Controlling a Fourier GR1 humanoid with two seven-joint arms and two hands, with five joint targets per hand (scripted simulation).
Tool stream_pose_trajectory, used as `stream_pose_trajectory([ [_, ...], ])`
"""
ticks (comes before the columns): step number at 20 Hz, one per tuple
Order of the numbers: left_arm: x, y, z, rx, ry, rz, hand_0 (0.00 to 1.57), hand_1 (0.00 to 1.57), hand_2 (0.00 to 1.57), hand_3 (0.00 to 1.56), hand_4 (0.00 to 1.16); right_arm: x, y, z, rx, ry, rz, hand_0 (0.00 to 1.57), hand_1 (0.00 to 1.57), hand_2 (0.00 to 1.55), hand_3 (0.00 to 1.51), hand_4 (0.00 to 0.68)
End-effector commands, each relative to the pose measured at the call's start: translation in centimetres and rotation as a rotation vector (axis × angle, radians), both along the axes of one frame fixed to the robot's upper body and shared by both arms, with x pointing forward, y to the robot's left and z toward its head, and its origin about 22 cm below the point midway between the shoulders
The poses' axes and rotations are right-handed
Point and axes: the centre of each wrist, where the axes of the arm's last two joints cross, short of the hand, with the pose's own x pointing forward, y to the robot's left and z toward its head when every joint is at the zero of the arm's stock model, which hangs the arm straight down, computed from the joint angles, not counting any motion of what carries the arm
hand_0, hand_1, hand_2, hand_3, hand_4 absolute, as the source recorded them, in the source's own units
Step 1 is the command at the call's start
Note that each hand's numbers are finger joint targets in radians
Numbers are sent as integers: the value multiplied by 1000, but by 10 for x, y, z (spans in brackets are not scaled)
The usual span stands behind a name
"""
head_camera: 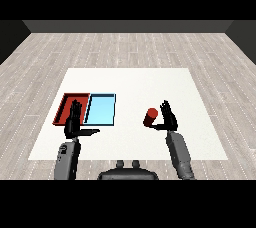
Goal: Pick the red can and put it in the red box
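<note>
A red can stands upright on the white table, right of centre. My right hand is just to the can's right, palm facing it, fingers straight and thumb reaching toward the can's base; it is open and not curled round the can. The red tray lies at the table's left, with the light blue tray touching its right side. My left hand hovers over the red tray's near edge, open, fingers straight up and thumb pointing right.
Both trays hold nothing. The table's front edge runs just behind my forearms. Grey wooden floor surrounds the table.
</note>
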Motion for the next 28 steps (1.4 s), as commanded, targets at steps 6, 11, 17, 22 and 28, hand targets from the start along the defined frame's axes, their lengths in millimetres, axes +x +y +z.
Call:
stream_pose_trajectory([
  [6,-14,-12,18,-10,0,0,0,0,0,0,0,1,8,-17,26,8,-10,0,0,0,0,0],
  [11,-2,-11,-3,6,-3,9,0,0,0,0,0,24,19,-15,25,50,6,0,0,0,0,0],
  [17,-15,-21,14,-4,-20,22,0,0,0,0,0,15,6,-10,41,20,17,0,0,0,0,0],
  [22,2,7,-2,15,-18,2,0,0,0,0,0,26,26,-24,29,46,26,0,0,0,0,0],
  [28,-7,-10,14,-4,-43,17,0,0,0,0,0,30,38,-11,15,59,3,0,0,0,0,0],
])
